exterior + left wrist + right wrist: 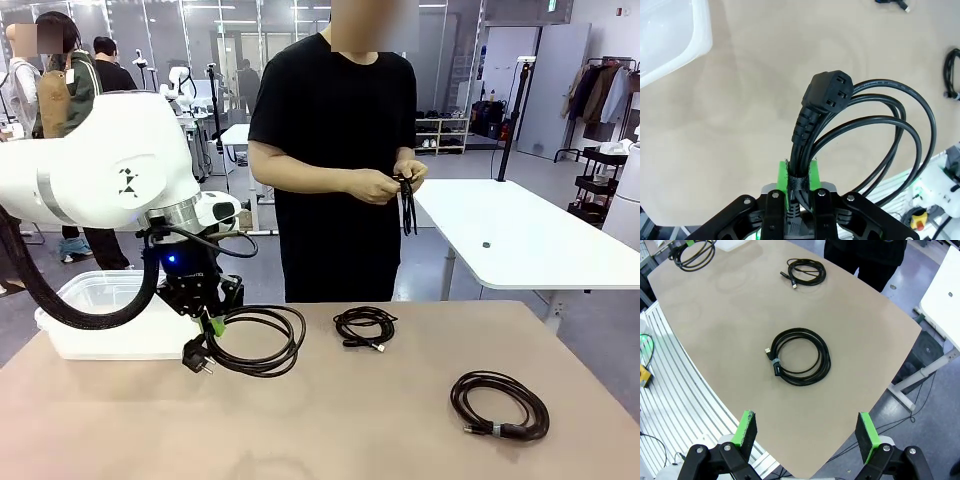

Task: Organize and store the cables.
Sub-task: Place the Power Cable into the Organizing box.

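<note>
Left pincer (pixel 212 325) is clamped tight on the power cord (pixel 262 338), pads pinching the bundle right at its black strap (pixel 798 182). The loops fan out beyond the fingertips and off to one side. The moulded connector (pixel 829 92) sticks out past the tips, and the wall plug (pixel 197 357) dangles just under the pads. Can't tell if the lowest loops touch the table (pixel 330 440) or hang clear. White bin (pixel 95 312) sits close behind the left pincer, on its outboard side; no cable in the part of it that shows. Right pincer (pixel 807 432) is spread wide, holding nothing, hovering above the larger coil (pixel 800 356), which lies flat straight ahead of its fingers. Small coil (pixel 806 271) lies farther out beyond that one, between the two pincers and near the held cord's loops. Person's hands (pixel 400 183) at the far side are working a fourth cable (pixel 408 210), well apart from both pincers. My read: early stage. One cord gripped, none stored that I can see. Left to do: drop this one in the bin, clear the two coils on the table, plus whatever the person hands over.
</note>
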Controlling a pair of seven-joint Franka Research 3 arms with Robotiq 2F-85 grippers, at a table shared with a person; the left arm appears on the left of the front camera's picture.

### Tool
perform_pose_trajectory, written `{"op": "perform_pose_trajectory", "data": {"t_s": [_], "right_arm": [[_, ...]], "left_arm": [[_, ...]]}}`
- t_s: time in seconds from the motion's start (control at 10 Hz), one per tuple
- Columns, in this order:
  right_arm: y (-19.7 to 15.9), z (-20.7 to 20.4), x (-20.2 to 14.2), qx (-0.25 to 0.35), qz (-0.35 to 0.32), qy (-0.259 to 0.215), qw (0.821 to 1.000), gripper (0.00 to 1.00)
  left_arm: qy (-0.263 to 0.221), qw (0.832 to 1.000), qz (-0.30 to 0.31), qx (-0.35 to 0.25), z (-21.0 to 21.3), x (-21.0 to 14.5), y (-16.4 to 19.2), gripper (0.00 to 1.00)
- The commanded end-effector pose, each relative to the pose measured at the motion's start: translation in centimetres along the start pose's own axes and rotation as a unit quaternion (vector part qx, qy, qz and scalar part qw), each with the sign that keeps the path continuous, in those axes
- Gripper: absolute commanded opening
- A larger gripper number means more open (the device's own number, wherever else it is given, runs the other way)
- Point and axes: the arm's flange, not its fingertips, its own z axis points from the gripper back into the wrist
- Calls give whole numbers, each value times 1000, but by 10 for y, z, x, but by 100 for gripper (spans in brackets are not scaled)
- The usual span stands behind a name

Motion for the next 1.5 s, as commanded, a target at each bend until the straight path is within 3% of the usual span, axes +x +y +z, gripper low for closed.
{"op": "perform_pose_trajectory", "data": {"t_s": [0.0,0.2,0.3,0.4,0.6,0.9,1.1,1.4], "right_arm": [[0,1,1,-3,4,-3,1000,100],[0,1,1,-3,4,-3,1000,100],[0,1,1,-3,4,-3,1000,100],[0,1,1,-3,4,-3,1000,100],[0,1,1,-3,4,-3,1000,100],[0,1,1,-3,4,-3,1000,100],[0,1,1,-3,4,-3,1000,100],[0,1,1,-3,4,-3,1000,100]], "left_arm": [[-3,1000,6,0,1,6,-2,0],[-3,1000,6,0,1,6,-2,0],[3,1000,1,0,-3,1,0,18],[-34,999,-6,15,15,14,6,18],[-20,1000,-20,13,49,45,60,18],[-52,998,-24,-5,66,90,158,18],[-64,998,11,-9,53,114,217,18],[-62,997,42,-14,22,141,276,18]]}}
